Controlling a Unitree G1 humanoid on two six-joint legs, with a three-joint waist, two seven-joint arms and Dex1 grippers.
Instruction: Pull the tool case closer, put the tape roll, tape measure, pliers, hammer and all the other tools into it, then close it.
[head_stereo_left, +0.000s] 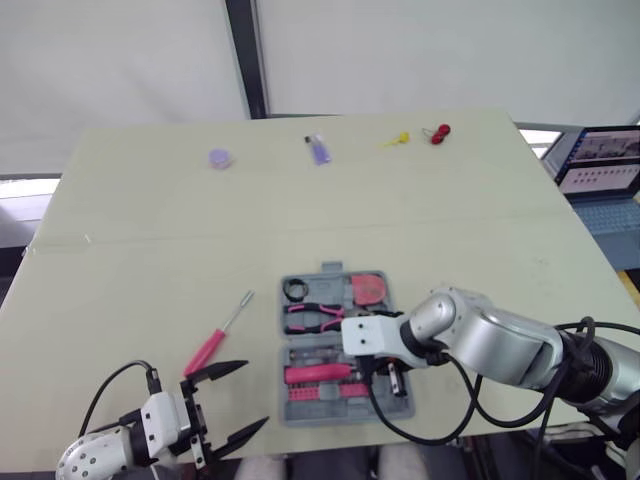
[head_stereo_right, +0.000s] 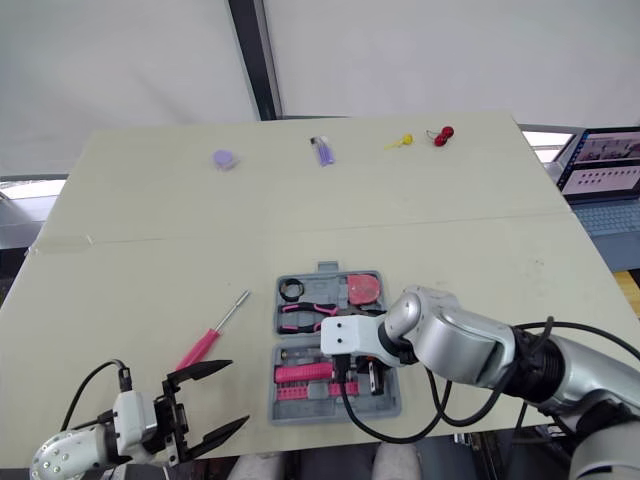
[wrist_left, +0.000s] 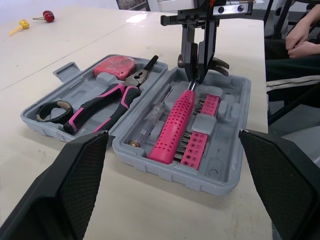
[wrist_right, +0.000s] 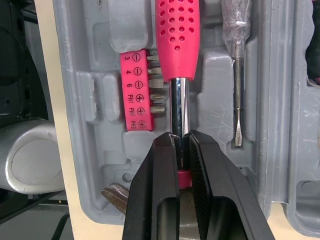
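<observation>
Open grey plastic tool case (wrist_left: 165, 172) sits near the front edge of the pale tabletop (head_stereo_left: 150, 250), lid half on the far side. The lid half holds a black tape roll (wrist_left: 41, 113), pink-and-black pliers (wrist_left: 102, 107) and a round pink tape measure (wrist_left: 114, 65), each in its moulded slot. The near half holds a hammer with a perforated pink handle (wrist_right: 177, 35), lying in its recess. On one side of it is a pink strip of driver bits (wrist_right: 135, 90), and on the other a clear-handled tester screwdriver (wrist_right: 235, 50).

Right gripper (wrist_right: 181, 140) is over the near half, fingers clenched on the hammer's bare metal shaft close to the head.

Left gripper (head_stereo_left: 256, 392) is over the front-left part of the table, fingers spread wide and holding nothing, well apart from the case.

A pink-handled screwdriver (head_stereo_left: 222, 335) lies loose on the table just left of the case, metal tip pointing away from the robot.

At the far edge are a purple round item (head_stereo_left: 220, 158), a small purple object (head_stereo_left: 318, 150), a yellow bit (head_stereo_left: 400, 138) and a red one (head_stereo_left: 440, 133). These are too small to identify, possibly not tools.
</observation>
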